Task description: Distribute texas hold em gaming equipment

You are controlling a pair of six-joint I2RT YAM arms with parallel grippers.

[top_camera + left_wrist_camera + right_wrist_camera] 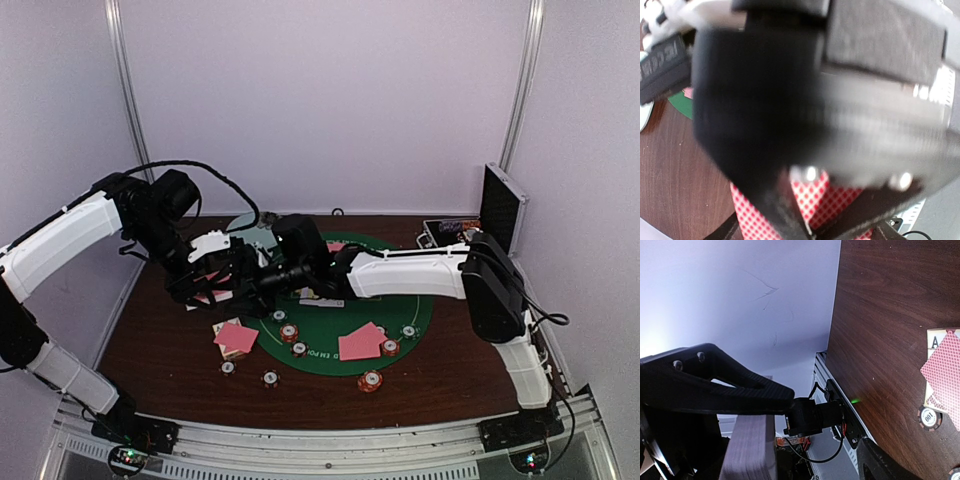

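The left claw (222,283) and right claw (250,282) meet nose to nose, with no gap between them. The pink-backed deck (815,202) pinched in the left claw sits between the right claw's parted fingers. Just nearward of both claws, face-down cards (237,337) and chips (270,378) litter the surface. Left of the left claw, the bare table (150,335) gives passage.
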